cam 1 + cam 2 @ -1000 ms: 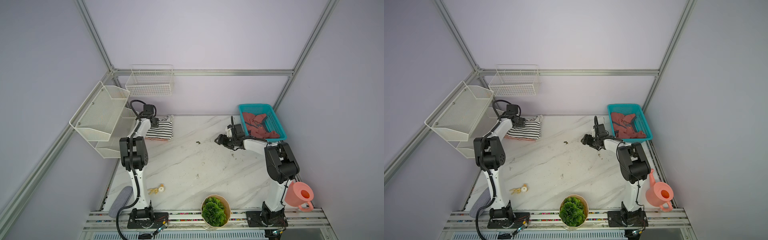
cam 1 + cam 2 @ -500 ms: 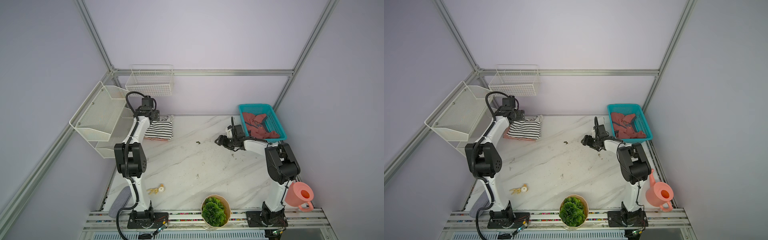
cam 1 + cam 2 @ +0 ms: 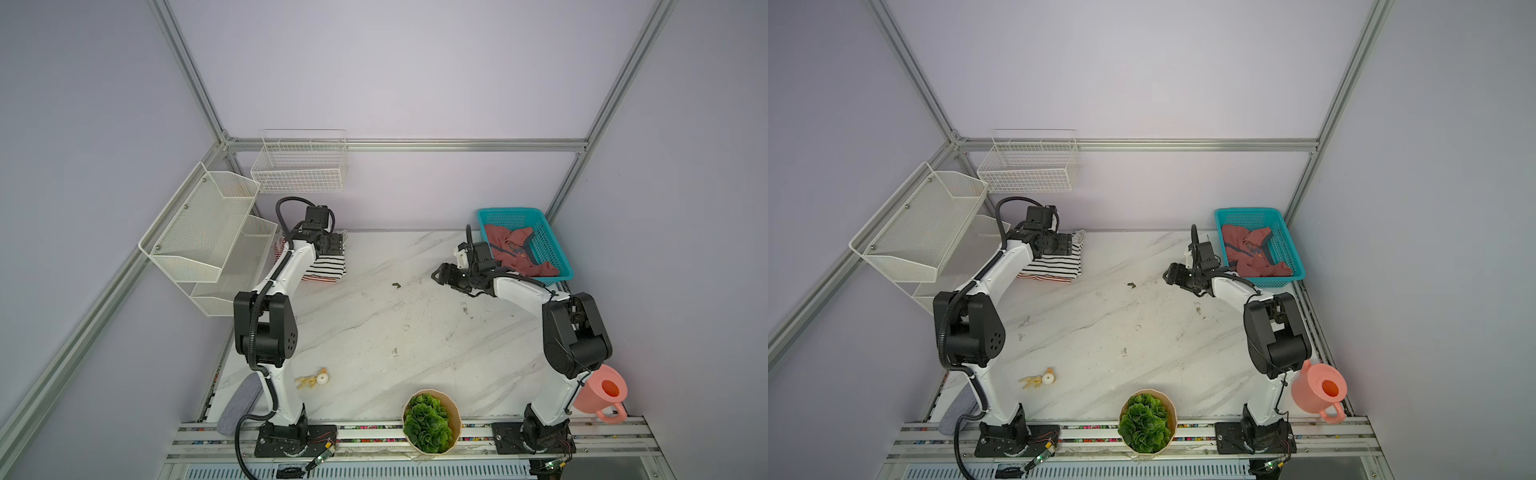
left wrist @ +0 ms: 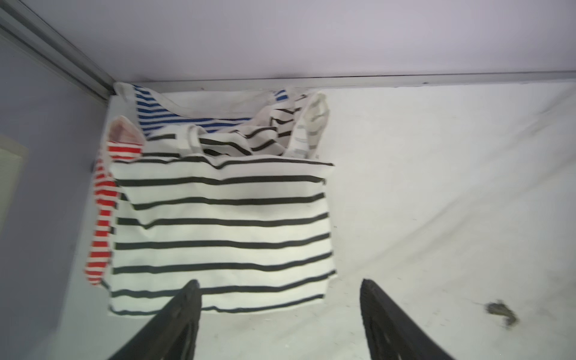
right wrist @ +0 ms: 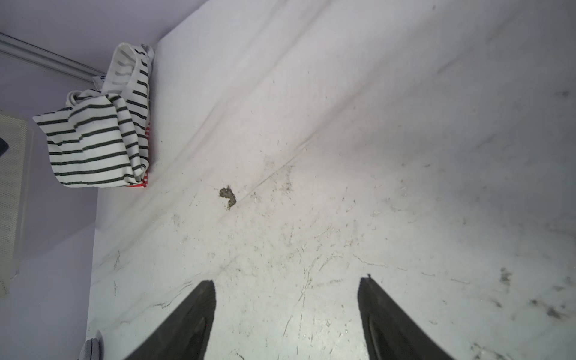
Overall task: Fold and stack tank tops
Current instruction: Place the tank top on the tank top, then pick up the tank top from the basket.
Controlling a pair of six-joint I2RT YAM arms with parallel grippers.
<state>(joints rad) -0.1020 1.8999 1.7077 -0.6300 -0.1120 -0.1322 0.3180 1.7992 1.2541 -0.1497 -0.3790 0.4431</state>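
Reaching next for the dusty-red tank top (image 3: 503, 239) crumpled in the teal basket (image 3: 508, 211), centre right of frame, lead with your spread, empty right tool (image 5: 286, 280). Raise the left tool (image 4: 279, 282), also spread, clear of the folded black-and-white striped tank top (image 4: 218, 218), upper left.

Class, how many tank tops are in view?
4: black-striped top atop the pile, red-striped top beneath, blue-striped top by the wall, dusty-red top in the teal basket. Others may be hidden.
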